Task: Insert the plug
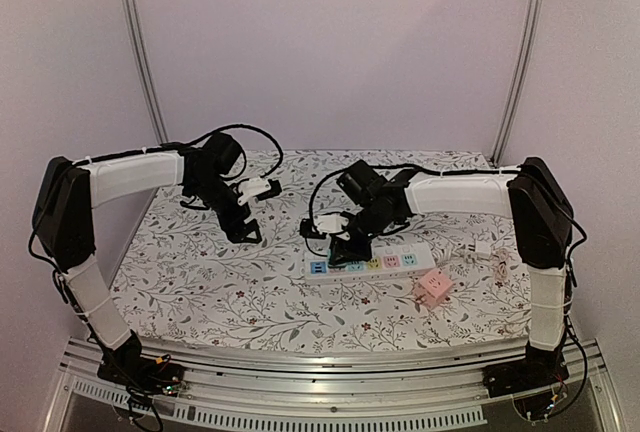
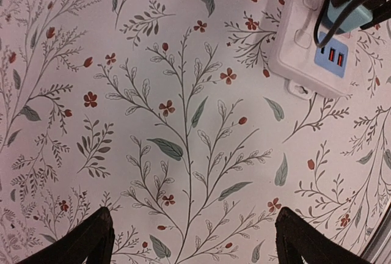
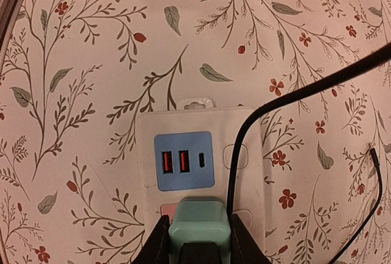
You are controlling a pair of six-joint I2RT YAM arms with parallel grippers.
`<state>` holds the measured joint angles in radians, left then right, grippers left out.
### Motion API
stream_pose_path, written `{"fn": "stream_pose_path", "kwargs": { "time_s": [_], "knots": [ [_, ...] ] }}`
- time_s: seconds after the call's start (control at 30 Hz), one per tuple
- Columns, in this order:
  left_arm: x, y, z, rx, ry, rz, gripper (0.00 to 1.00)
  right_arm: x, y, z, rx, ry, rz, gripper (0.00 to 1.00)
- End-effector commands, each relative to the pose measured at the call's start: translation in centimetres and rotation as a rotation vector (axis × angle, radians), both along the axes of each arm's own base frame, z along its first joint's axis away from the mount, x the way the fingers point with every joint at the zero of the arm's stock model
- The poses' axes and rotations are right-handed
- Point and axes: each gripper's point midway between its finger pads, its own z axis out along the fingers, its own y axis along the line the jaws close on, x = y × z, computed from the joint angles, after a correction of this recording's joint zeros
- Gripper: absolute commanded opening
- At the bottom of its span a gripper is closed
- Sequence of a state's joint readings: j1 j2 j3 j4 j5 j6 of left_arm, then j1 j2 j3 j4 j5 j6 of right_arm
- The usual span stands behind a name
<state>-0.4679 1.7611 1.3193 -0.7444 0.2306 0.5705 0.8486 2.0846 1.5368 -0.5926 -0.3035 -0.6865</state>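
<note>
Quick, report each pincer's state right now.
Left pincer: open, holding nothing.
Right pincer: shut on the mint-green plug, over the white power strip.

Both the left arm [image 1: 130, 170] and the right arm [image 1: 462, 192] have long links wrapped in white, joined by boxy black housings at shoulder, elbow and wrist. Black cables [image 1: 250, 134] loop above the wrists and thin wires trail down to the dark bases [image 1: 140, 367]. The tapered fingers [image 2: 91, 239] are matte black.
</note>
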Motion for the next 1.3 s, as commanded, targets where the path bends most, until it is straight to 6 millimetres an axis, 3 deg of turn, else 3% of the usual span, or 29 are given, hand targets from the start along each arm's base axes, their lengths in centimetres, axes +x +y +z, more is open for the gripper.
{"fn": "stream_pose_path", "kwargs": {
  "time_s": [0.0, 0.13, 0.23, 0.33, 0.57, 0.77, 0.93, 1.07, 1.17, 1.27],
  "knots": [
    [0.3, 0.1, -0.3, 0.007, 0.004, 0.001, 0.92, -6.2, -7.0, -11.7, -0.406, 0.194, -0.060, 0.00],
    [0.2, 0.0, -0.3, 0.001, 0.007, -0.001, 0.92, -6.2, -6.9, -12.1, -0.413, 0.170, -0.086, 0.00],
    [0.2, -0.1, 0.0, -0.007, 0.003, 0.000, 0.92, -5.2, -5.8, -11.1, -0.364, 0.138, -0.119, 0.16],
    [0.1, -0.1, 0.2, -0.011, 0.002, 0.000, 0.92, -3.8, -3.8, -8.5, -0.277, 0.096, -0.126, 0.32],
    [-0.2, 0.0, 0.5, -0.014, -0.005, -0.004, 0.92, -1.8, -0.1, -2.3, -0.120, 0.033, -0.127, 0.44],
    [-0.1, -0.1, 1.1, -0.023, -0.018, -0.004, 0.92, -1.2, 0.6, 2.0, -0.052, -0.013, -0.126, 0.61],
    [0.0, -0.1, 1.4, -0.025, -0.025, -0.003, 0.92, -0.8, 2.2, 6.9, 0.065, -0.048, -0.114, 0.89],
    [-0.1, 0.0, 1.9, -0.026, -0.037, -0.001, 0.92, -0.8, 3.2, 11.3, 0.168, -0.074, -0.109, 0.93],
    [-0.1, 0.2, 2.1, -0.022, -0.046, 0.001, 0.92, -1.6, 2.3, 14.4, 0.233, -0.064, -0.134, 0.93],
    [-0.2, 0.4, 2.4, -0.021, -0.055, 0.003, 0.92, -1.9, -0.7, 16.4, 0.246, -0.098, -0.202, 0.93]
  ]
}}
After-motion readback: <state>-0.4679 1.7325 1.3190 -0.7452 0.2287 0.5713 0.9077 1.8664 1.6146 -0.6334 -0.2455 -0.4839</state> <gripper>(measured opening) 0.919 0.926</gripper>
